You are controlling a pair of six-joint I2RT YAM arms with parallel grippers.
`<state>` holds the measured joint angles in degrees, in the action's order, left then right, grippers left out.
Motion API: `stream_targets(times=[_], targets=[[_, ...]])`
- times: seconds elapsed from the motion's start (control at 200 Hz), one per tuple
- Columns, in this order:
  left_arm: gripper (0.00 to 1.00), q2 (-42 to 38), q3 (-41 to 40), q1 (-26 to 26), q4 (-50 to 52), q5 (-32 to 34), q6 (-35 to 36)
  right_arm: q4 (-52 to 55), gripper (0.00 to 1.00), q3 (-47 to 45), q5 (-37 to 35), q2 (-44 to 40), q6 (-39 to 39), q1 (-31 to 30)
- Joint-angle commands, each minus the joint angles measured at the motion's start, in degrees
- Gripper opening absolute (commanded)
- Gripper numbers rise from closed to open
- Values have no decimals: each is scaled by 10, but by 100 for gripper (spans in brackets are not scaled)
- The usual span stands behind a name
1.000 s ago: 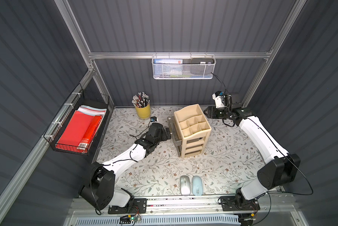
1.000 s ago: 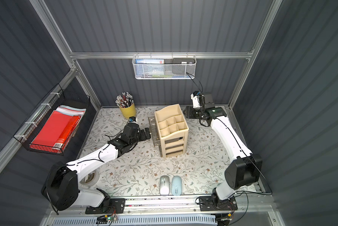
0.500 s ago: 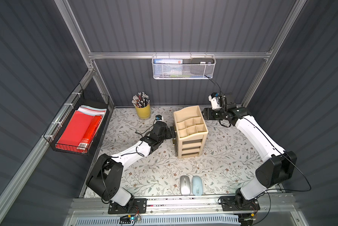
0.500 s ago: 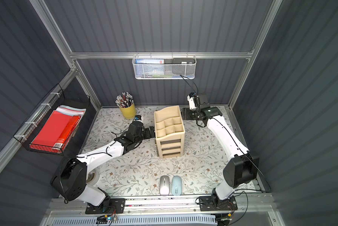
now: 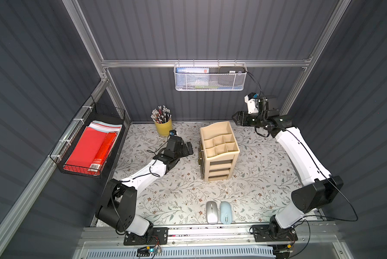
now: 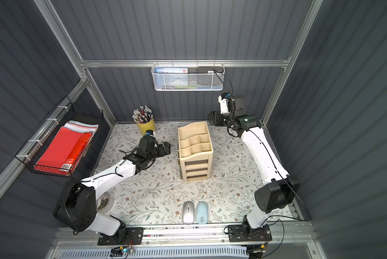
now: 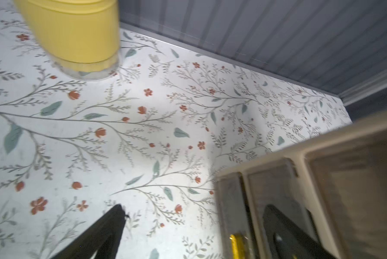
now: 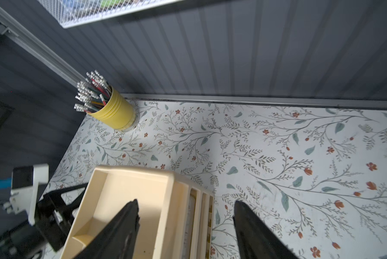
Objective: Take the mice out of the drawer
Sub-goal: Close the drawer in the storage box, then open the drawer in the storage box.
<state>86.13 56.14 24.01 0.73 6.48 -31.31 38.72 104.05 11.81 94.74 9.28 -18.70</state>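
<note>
Silver mouse (image 5: 211, 215) | pale-blue mouse (image 5: 226, 212) | blue box (image 5: 192, 70): red logo, text unreadable

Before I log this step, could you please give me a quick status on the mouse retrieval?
Left end effector open, beside drawer unit; right end effector open at its rear. Silver mouse, pale blue mouse out, table front. No obstruction seen.

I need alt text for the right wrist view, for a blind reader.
The right gripper, open, hangs close to a beige drawer organizer on a floral table. A yellow cup of pencils stands by the dark back wall.
</note>
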Motion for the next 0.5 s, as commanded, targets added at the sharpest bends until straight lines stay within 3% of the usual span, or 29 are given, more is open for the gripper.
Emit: stream_targets(times=[0.0, 0.105, 0.205, 0.345, 0.495], targets=[[99, -13, 29, -11, 47, -41, 7, 34, 72, 10, 0, 21, -13, -14], [98, -31, 29, -11, 46, -51, 17, 42, 71, 9, -18, 31, -18, -23], [87, -14, 58, -11, 82, -70, 21, 48, 69, 8, -31, 38, -23, -30], [77, 44, 103, -11, 143, -141, 42, 52, 54, 6, -39, 43, -28, -36], [78, 53, 77, -11, 132, -265, 14, 46, 39, -6, -50, 41, -29, -38]])
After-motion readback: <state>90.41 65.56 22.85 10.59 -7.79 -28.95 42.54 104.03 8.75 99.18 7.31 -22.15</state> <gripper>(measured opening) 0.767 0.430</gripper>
